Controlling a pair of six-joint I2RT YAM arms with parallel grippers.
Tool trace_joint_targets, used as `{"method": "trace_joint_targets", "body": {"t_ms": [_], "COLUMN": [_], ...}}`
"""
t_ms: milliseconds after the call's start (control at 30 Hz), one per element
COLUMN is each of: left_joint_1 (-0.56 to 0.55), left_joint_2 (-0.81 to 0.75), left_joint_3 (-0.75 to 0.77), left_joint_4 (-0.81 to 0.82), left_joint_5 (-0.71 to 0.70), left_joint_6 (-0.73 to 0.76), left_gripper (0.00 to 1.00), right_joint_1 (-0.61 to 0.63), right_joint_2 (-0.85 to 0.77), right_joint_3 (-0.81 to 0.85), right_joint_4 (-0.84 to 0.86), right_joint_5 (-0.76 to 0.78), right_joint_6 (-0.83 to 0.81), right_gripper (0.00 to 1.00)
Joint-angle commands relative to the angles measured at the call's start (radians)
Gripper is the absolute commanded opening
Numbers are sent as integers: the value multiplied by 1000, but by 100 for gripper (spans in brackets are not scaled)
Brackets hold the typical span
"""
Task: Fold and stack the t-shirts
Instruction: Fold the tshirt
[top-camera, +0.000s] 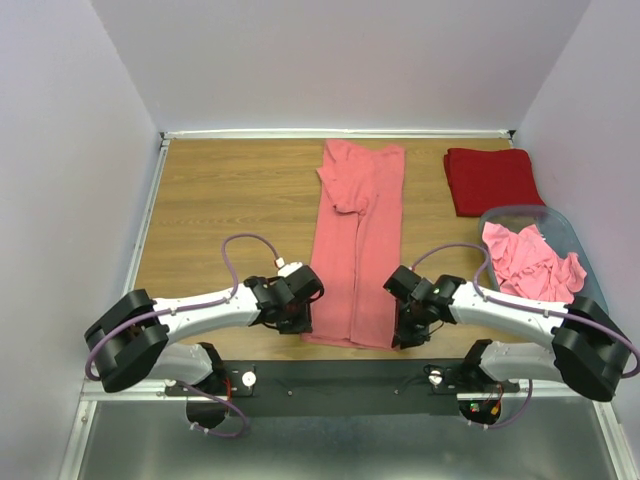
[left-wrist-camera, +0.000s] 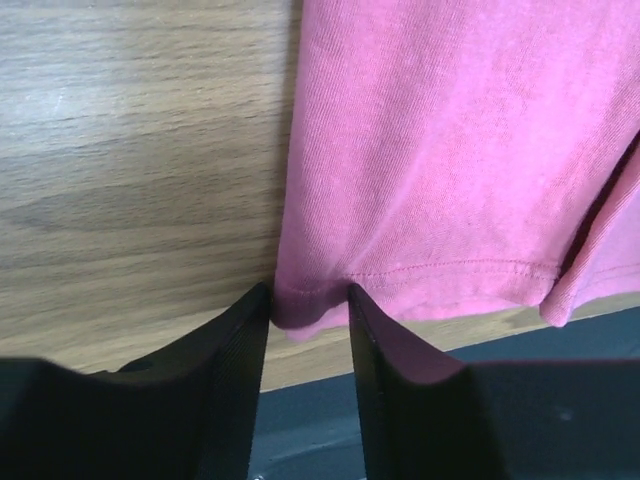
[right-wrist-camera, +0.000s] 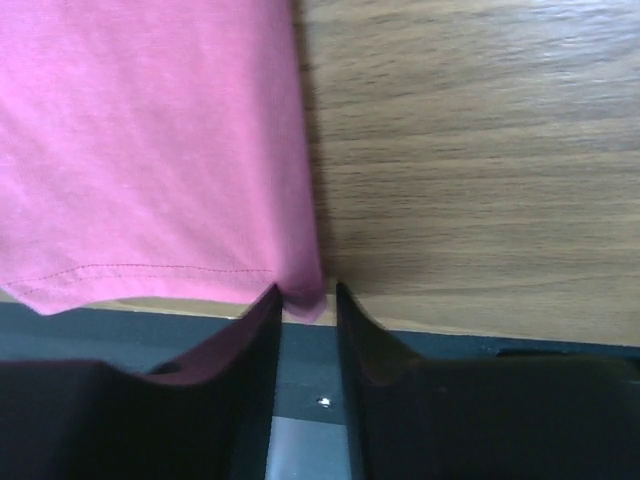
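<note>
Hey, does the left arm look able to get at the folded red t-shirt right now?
Probably not. The red t-shirt lies at the far right corner, and the left gripper sits at the near hem of the laid-out pink t-shirt, with that shirt and the right arm across its path.

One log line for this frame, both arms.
stage: pre-grasp for fold | left gripper: open, straddling near-left hem corner of pink t-shirt | right gripper: open, straddling near-right hem corner | red t-shirt: folded, far right
</note>
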Motion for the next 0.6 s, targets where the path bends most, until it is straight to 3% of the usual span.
{"method": "trace_joint_targets", "body": {"t_ms": [0,100,133,300,500,567], "left_joint_1": [-16,-19,-19,-19,-24,-25], "left_joint_2": [7,7,3,-49,-63,-57], "left_joint_3": [-19,-26,-26,-37,-45,-48], "left_joint_4": [28,2,-11,-60,-61,-51], "left_joint_5": [-4,-4,-9,5,22,37], "left_joint_6": [8,19,19,1,-7,-7], "left_gripper": [34,14,0,0,0,4], "right_joint_1": [7,7,7,7,7,6], "right_joint_2": [-4,-19,-26,-64,-78,-67], "right_joint_3": [-36,-42,-42,-39,-47,-33], "right_joint_4": [4,-17,-43,-154,-175,-166], "right_joint_5": [-38,-35,-30,6,5,-3], "right_joint_6": [-4,-4,-3,7,-7,-16], "right_gripper": [27,11,8,1,1,3]}}
